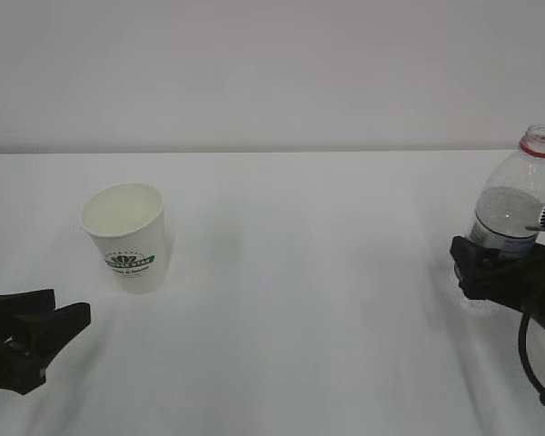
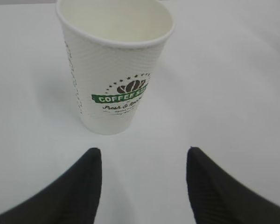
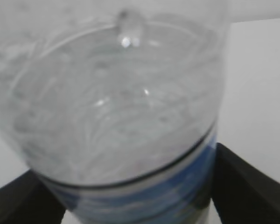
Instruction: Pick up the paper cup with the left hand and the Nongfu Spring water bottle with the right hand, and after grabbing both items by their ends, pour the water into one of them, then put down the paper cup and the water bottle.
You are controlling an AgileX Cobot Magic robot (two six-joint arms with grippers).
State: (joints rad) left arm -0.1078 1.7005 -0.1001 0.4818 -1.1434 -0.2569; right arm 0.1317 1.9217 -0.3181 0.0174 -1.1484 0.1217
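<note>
Left wrist view shows the left hand (image 2: 143,186) with its two black fingers spread apart and nothing between them; the paper cup (image 2: 114,65) stands upright just ahead of the fingertips, a little to their left, on the white table (image 2: 233,93), not yet touched. The cup looks empty, so it is likely very light and easy to tip or crush; a gentle grip low on its wall, near the base, seems safest. Across the table, well apart from the cup, the right hand (image 1: 490,272) has the Nongfu Spring water bottle (image 1: 513,213) between its widely parted jaws. The right wrist view shows the bottle (image 3: 121,116) filling the gap, a dark finger on each side of its lower body, but whether the pads press on it cannot be told. The water (image 3: 112,121) makes it heavier, and the thin plastic is probably smooth and yielding, so a firm hold near the bottom end is called for
</note>
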